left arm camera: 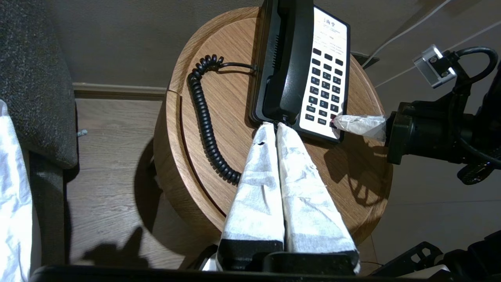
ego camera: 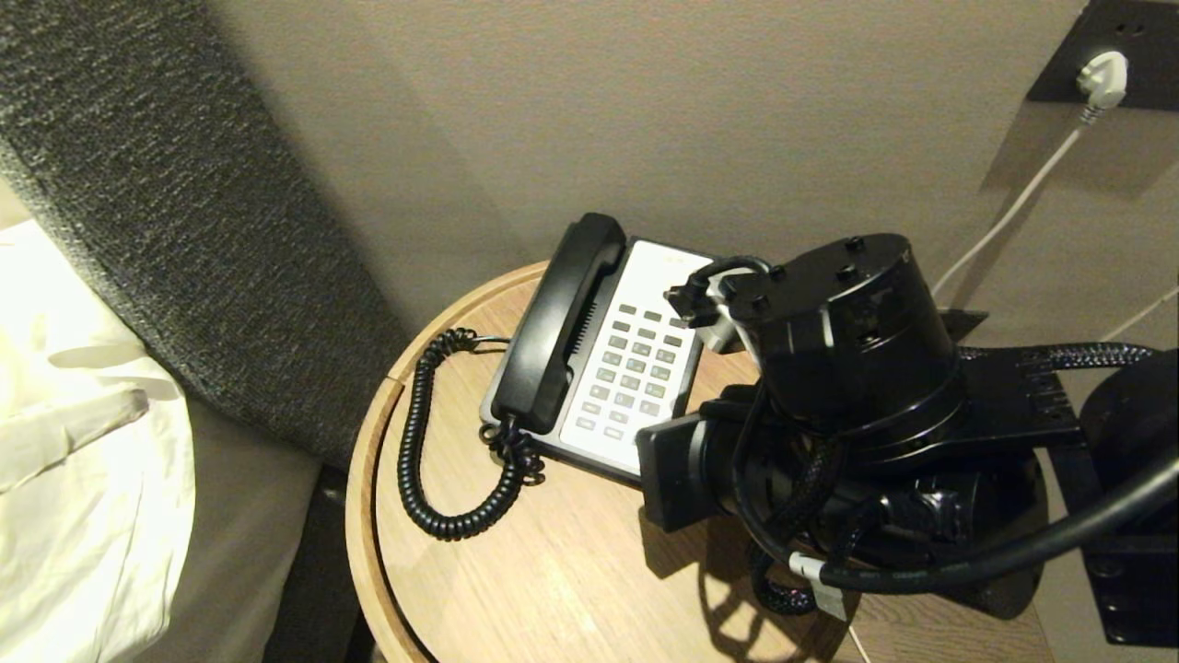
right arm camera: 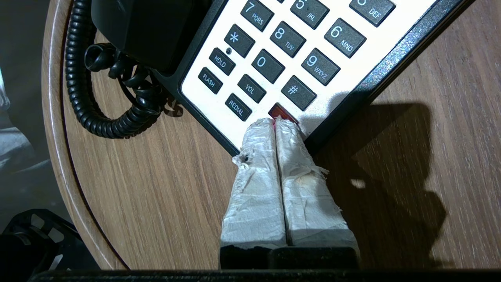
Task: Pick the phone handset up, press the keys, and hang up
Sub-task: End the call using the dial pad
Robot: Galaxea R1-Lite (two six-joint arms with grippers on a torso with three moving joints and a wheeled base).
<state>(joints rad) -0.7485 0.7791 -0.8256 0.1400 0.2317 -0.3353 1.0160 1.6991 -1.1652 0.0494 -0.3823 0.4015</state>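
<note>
Both pincers are clenched empty, right pincer set at the red key among the keys, phone handset cradled; lifting is judged outstanding.

Handset glossy black plastic; keys matt grey on smooth white faceplate. Table wood, grained, satin. Right gripper fingers wrapped in wrinkled white tape. Headboard rough grey fabric.
</note>
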